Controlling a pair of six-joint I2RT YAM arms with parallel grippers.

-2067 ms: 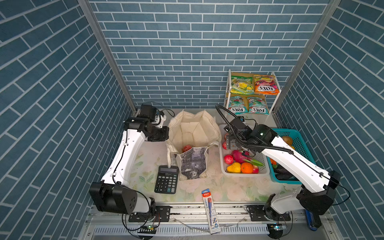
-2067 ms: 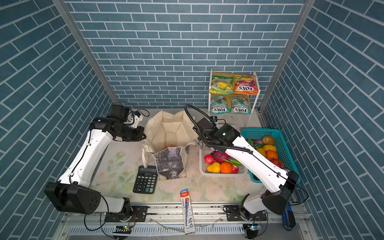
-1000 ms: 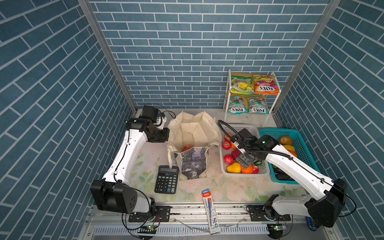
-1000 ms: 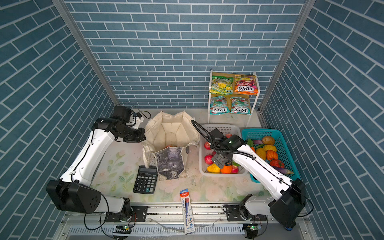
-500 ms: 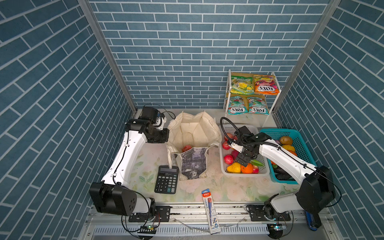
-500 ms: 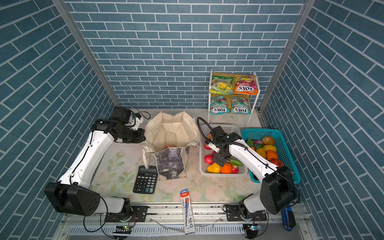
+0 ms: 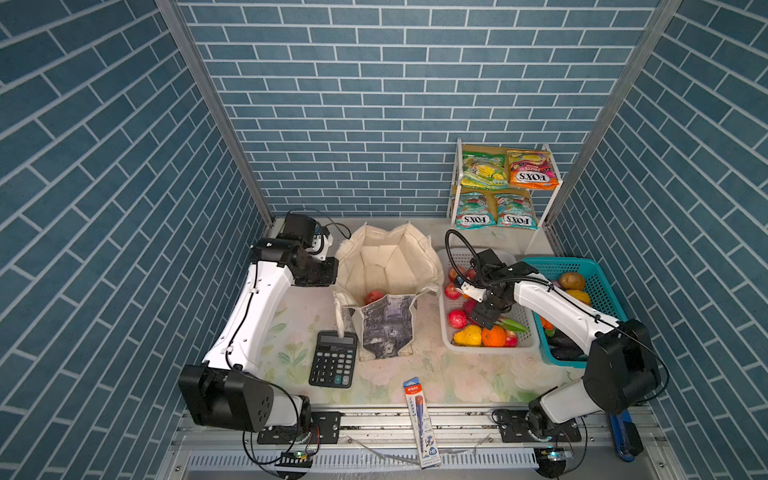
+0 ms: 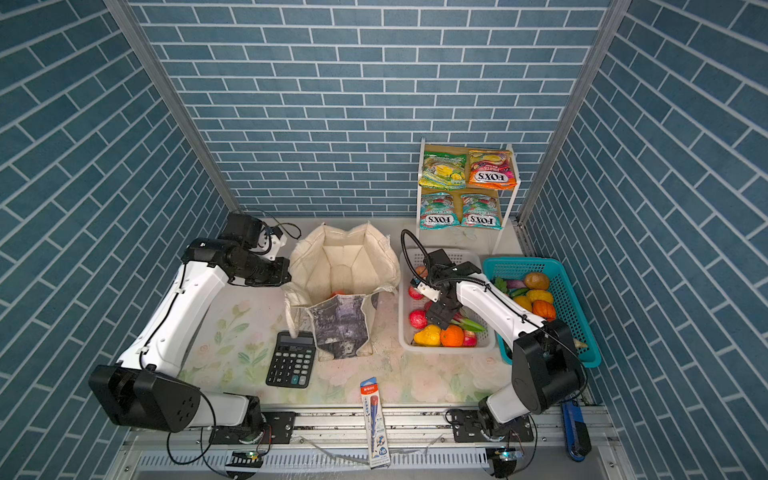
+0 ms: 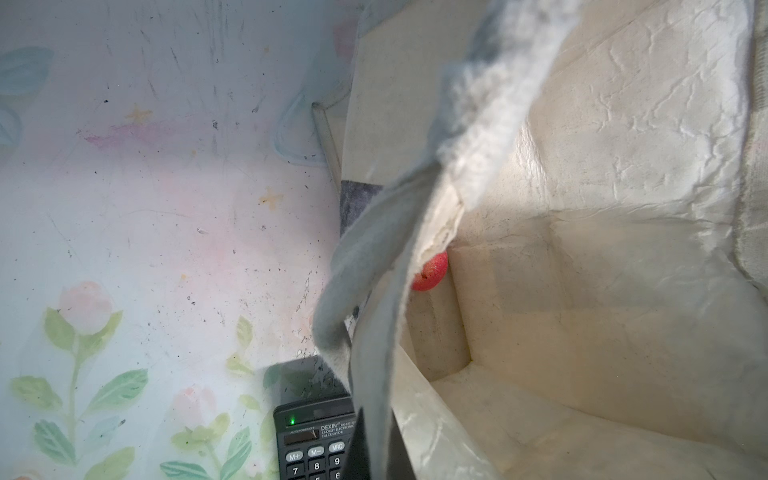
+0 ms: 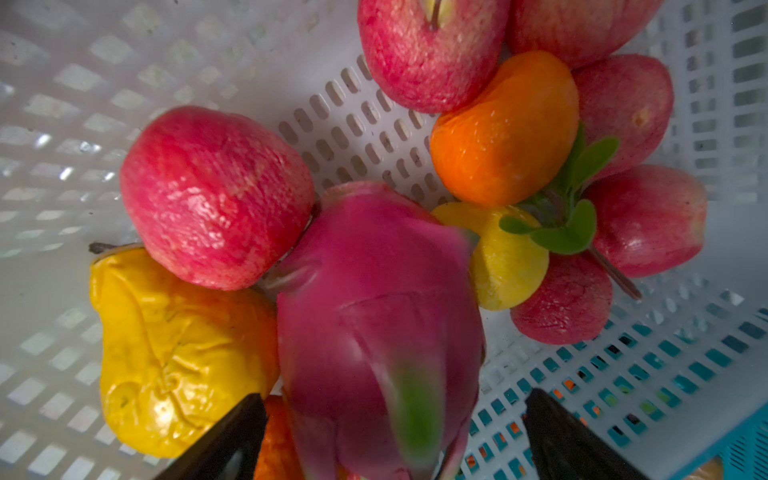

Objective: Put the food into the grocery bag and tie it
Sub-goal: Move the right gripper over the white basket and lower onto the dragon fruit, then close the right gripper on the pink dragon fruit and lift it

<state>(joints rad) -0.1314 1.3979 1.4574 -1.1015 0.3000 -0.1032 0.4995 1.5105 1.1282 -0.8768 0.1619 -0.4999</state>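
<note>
Slippage is the first worry at the left. The left gripper (image 7: 332, 272) is pressed shut on the left rim of the grocery bag (image 7: 386, 266), which stands mid-worktop toward the back edge. That pinch seems to be what holds the mouth wide. If the cloth slides out, the cream wall would likely sag over the one red fruit (image 9: 430, 274) lying inside against the near wall. The near printed panel already slumps outward, so the opening is shallow on that side.

A strap (image 7: 340, 320) hangs from the bag onto the calculator (image 7: 333, 359) near the front edge. Tugging the handles later could drag the calculator along.

Right of centre, in the white basket (image 7: 490, 350), the right gripper (image 10: 395, 401) is spread wide, its fingers straddling the pink dragon fruit (image 10: 374, 311) without touching it. The fruit is glossy and tapered and looks nearly as broad as the gap, so an off-centre squeeze could squirt it free. A red apple (image 10: 216, 195) and a yellow fruit (image 10: 178, 357) touch it on one side. A descending finger may land on them and jam or scatter the pile.

On the way to the bag, the fruit could clip the basket wall or the bag's right rim.

The teal basket (image 7: 598, 282) at the right edge and the candy packets (image 7: 507, 187) in the back right corner are not yet packed.
</note>
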